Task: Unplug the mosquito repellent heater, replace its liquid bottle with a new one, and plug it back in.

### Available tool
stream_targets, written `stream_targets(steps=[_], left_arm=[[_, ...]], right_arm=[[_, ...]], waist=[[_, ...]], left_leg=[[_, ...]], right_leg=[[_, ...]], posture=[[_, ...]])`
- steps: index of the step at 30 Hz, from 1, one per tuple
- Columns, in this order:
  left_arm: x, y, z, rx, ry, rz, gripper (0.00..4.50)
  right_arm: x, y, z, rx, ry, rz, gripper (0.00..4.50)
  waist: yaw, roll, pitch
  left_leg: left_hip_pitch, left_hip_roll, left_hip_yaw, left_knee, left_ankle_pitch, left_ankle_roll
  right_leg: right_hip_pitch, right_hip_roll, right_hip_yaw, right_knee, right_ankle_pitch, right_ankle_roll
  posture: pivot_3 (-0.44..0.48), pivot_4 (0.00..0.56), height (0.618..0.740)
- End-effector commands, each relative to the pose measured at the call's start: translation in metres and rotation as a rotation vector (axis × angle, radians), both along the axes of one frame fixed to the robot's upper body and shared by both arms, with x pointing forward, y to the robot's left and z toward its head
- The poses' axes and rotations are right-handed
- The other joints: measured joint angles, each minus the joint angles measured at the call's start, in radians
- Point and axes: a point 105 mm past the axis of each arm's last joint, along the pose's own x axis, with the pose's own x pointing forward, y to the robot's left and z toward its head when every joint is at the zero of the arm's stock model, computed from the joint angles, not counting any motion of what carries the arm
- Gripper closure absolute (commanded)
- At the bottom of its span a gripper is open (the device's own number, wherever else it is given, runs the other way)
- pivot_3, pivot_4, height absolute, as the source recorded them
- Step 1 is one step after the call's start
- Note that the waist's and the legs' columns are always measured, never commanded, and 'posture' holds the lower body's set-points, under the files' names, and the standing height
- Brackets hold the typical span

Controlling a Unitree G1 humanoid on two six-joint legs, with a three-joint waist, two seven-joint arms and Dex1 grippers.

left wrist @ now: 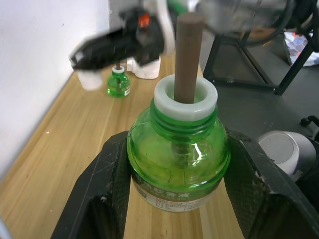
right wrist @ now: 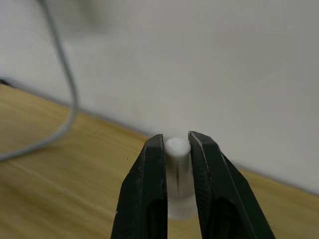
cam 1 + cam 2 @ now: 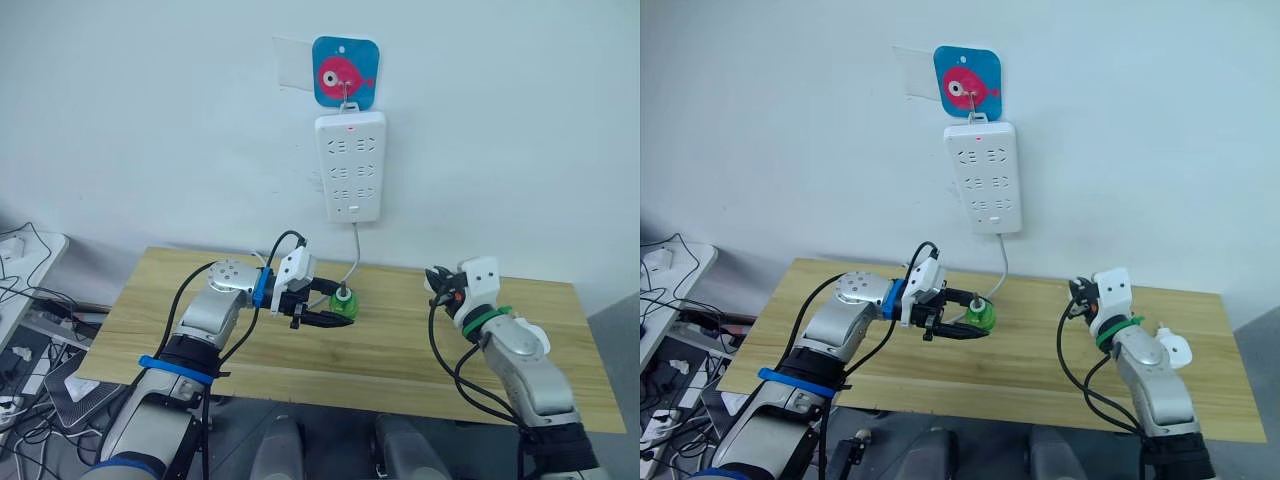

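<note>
Two end effectors gripping: left end effector [image 3: 338, 318] green bottle [image 3: 344, 304], right end effector [image 2: 174, 149] white cap [image 2: 178, 149]

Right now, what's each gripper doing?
Left gripper: closed on the green liquid bottle.
Right gripper: closed on a small white cap.
</note>
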Motion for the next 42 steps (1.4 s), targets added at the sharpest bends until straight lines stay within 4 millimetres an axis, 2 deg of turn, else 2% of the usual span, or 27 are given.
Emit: stream_targets(steps=[1,8,14,22,23,26,28,33,35,40,42], left_arm=[[0.0,-0.002,0.013,-0.01,-0.05,-0.017,2.25],[-0.002,-0.001,0.013,-0.002,-0.047,-0.023,2.25],[-0.002,-0.002,0.015,-0.002,-0.049,-0.022,2.25],[-0.002,-0.005,0.015,-0.006,-0.05,-0.028,2.25],[-0.002,-0.005,0.015,-0.006,-0.051,-0.027,2.25],[-0.002,-0.005,0.015,-0.007,-0.05,-0.026,2.25],[-0.002,-0.006,0.015,-0.007,-0.05,-0.027,2.25],[-0.003,-0.004,0.014,-0.007,-0.046,-0.023,2.25],[-0.003,-0.003,0.013,-0.005,-0.044,-0.022,2.25],[-0.001,-0.002,0.014,-0.003,-0.042,-0.022,2.25],[0.0,-0.003,0.014,-0.004,-0.044,-0.025,2.25]], right_arm=[[0.007,-0.017,-0.003,-0.023,-0.048,-0.069,4.17],[0.012,-0.017,-0.026,0.022,-0.01,-0.1,4.17],[0.013,-0.022,-0.038,-0.02,0.003,-0.113,4.17],[0.015,-0.026,-0.042,-0.015,0.006,-0.138,4.17],[0.015,-0.026,-0.043,-0.017,0.008,-0.139,3.45],[0.015,-0.027,-0.041,-0.025,0.003,-0.137,2.47],[0.014,-0.026,-0.036,-0.026,-0.016,-0.128,1.71],[0.008,-0.025,-0.002,-0.035,-0.123,-0.094,0.03],[0.002,-0.015,0.019,-0.008,-0.173,-0.016,0.03],[-0.031,0.034,0.077,0.158,-0.171,0.361,0.03],[-0.045,0.047,0.086,0.147,-0.128,0.5,0.61]], waist=[[0.001,0.0,0.0],[-0.001,0.0,0.0],[0.007,0.0,0.0],[0.007,0.0,0.0],[0.007,0.0,0.0],[0.007,0.0,0.0],[0.007,0.0,0.0],[0.007,0.0,0.0],[0.007,0.0,0.0],[0.005,0.001,0.0],[0.005,0.001,0.0]], left_leg=[[0.0,0.0,0.0,0.0,0.0,0.0],[0.001,0.001,-0.001,0.0,0.0,0.0],[0.0,0.0,0.0,0.0,0.0,0.0],[0.001,0.001,0.0,0.0,0.0,0.0],[0.001,0.001,0.0,0.0,0.0,0.0],[0.001,0.0,0.0,0.0,0.0,0.0],[0.001,0.0,0.0,0.0,0.0,0.0],[0.0,0.0,0.0,0.0,0.0,0.0],[0.001,0.0,0.0,0.0,0.0,0.0],[0.0,0.001,-0.001,0.0,0.0,0.0],[0.001,0.001,-0.001,0.001,0.0,0.0]], right_leg=[[0.0,0.0,0.0,0.0,0.0,0.0],[0.0,0.001,0.0,0.001,0.0,0.0],[0.0,0.0,0.0,0.0,0.0,0.0],[0.0,0.0,0.0,0.001,0.0,0.0],[0.0,0.0,0.0,0.001,0.0,0.0],[0.0,0.0,0.0,0.001,0.0,0.0],[0.0,0.0,0.0,0.001,0.0,0.0],[0.0,0.0,0.0,0.001,0.0,0.0],[0.0,0.0,0.0,0.001,0.0,0.0],[0.001,0.0,0.0,0.001,0.0,0.0],[0.001,0.0,0.0,0.001,0.0,0.0]], posture=[[0.088,0.143,0.74],[0.092,0.151,0.74],[0.091,0.151,0.74],[0.084,0.153,0.74],[0.084,0.153,0.74],[0.081,0.152,0.74],[0.081,0.153,0.74],[0.075,0.154,0.74],[0.075,0.154,0.74],[0.053,0.153,0.74],[0.045,0.15,0.74]])
